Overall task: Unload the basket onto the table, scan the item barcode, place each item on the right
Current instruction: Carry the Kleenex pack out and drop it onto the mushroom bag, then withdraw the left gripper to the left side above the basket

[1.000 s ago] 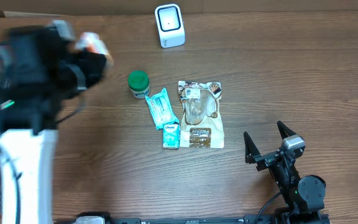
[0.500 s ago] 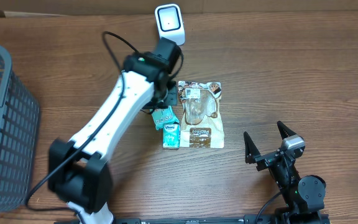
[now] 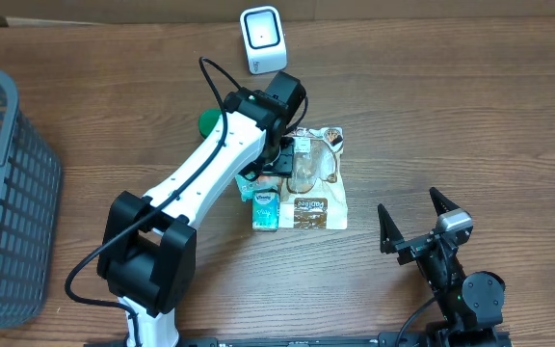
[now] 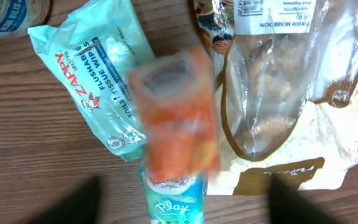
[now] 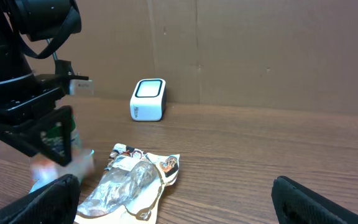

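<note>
A blurred orange packet [image 4: 176, 112] shows in the left wrist view, loose between my left gripper's [image 4: 182, 211] open fingers. It overlaps a teal wipes pack [image 4: 98, 81] and a small teal pack [image 4: 173, 202]; I cannot tell whether it rests on them. In the overhead view the left gripper [image 3: 279, 159] hangs over these items and hides the packet. The white scanner [image 3: 263, 39] stands at the back of the table. My right gripper [image 3: 417, 226] stands open at the front right, holding nothing.
A clear mushroom bag [image 3: 314, 183] lies right of the teal packs. A green-lidded jar [image 3: 208, 121] stands left of the left arm. A grey basket [image 3: 8, 193] fills the far left edge. The scanner [image 5: 149, 99] and bag [image 5: 135, 186] show in the right wrist view.
My left arm swung from over the basket side to above the packs and edged right. Its jaws went from shut to open, freeing the orange packet. The right arm stayed still.
</note>
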`<action>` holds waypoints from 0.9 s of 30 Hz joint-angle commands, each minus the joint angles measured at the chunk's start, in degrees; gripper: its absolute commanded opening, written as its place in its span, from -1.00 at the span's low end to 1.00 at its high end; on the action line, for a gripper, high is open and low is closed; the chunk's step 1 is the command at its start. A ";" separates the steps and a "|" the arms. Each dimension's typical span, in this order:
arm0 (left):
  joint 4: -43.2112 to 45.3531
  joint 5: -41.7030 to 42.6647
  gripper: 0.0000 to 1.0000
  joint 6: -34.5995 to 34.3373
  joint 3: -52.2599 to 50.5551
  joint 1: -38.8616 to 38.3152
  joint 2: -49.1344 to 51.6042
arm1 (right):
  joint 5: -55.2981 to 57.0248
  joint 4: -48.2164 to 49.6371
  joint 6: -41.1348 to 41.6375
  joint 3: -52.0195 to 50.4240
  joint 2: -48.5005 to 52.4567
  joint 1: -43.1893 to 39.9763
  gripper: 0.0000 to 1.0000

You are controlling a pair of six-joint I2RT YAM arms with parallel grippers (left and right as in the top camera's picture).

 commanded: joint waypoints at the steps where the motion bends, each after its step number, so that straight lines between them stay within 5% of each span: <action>1: -0.37 0.39 0.81 3.61 0.70 0.50 0.00 | 0.02 0.28 0.15 -0.59 -0.57 -0.22 1.00; 13: -18.78 -1.27 1.00 8.81 25.07 7.50 -8.11 | 0.00 0.28 0.17 -0.59 -0.57 -0.22 0.99; 18: -30.80 -1.03 1.00 17.11 38.34 21.05 -14.32 | 0.00 0.28 0.15 -0.59 -0.57 -0.22 1.00; 23: -32.06 1.14 1.00 30.47 38.99 31.87 -17.62 | 0.00 0.31 0.15 -0.59 -0.57 -0.22 0.99; 27: -31.95 0.39 0.43 34.88 38.99 38.32 -17.88 | 0.00 0.28 0.15 -0.59 -0.57 -0.22 1.00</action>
